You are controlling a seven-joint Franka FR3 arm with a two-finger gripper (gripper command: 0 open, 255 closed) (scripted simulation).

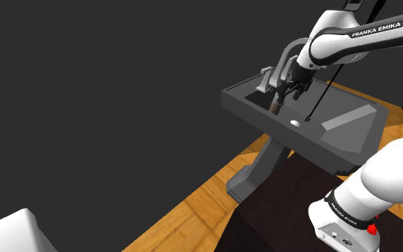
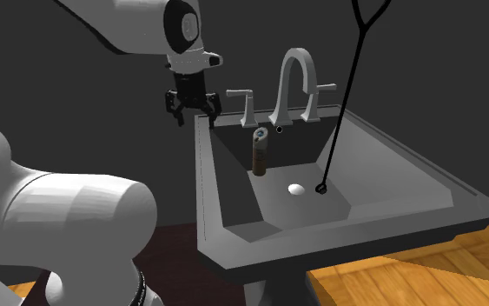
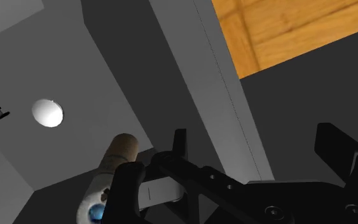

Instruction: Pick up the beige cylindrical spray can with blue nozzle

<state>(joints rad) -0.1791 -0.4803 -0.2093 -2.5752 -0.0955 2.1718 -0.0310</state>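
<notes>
**Finishes Being Shown at the Sink**

A smooth, matt grey surface is being shown by the sink [image 2: 206, 200]. The faucet [image 2: 296, 54] is being rendered as plain matt grey, without bright glints. Warm orange-brown wood with visible grain is being displayed by the floor [image 2: 425, 274]. The spray can [image 2: 260, 153] is being seen with a dull brownish-beige body, its material unclear. The arm [image 2: 69, 204] is being lit as glossy white, and the gripper [image 2: 190, 109] is being rendered matt black.
</notes>
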